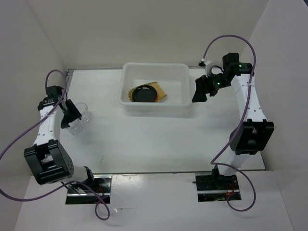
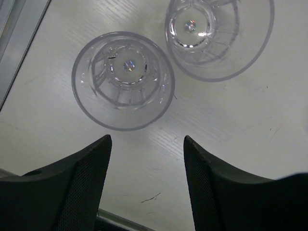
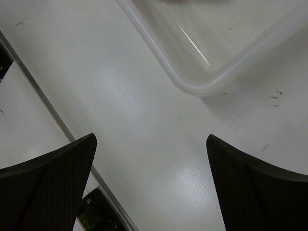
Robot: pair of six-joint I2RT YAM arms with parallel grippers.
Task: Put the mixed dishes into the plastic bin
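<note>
Well left of the plastic bin [image 1: 155, 109], a clear cup [image 2: 123, 79] and a second cup [image 2: 219, 33] stand upright, close together. The left hand [image 2: 147, 144] hangs above them, partly open and empty. It should centre on the nearer cup and lower straight, sparing its neighbour. Inside the bin, the black plate [image 1: 143, 93] lies on the bamboo tray [image 1: 161, 88]; whether anything hides beneath I cannot tell. Just right of the bin, the right hand [image 3: 151, 139] gapes wide, holding nothing. The tabletop [image 1: 159, 139] is white and faintly scuffed, with plain white walls [image 1: 159, 29] around it.
</note>
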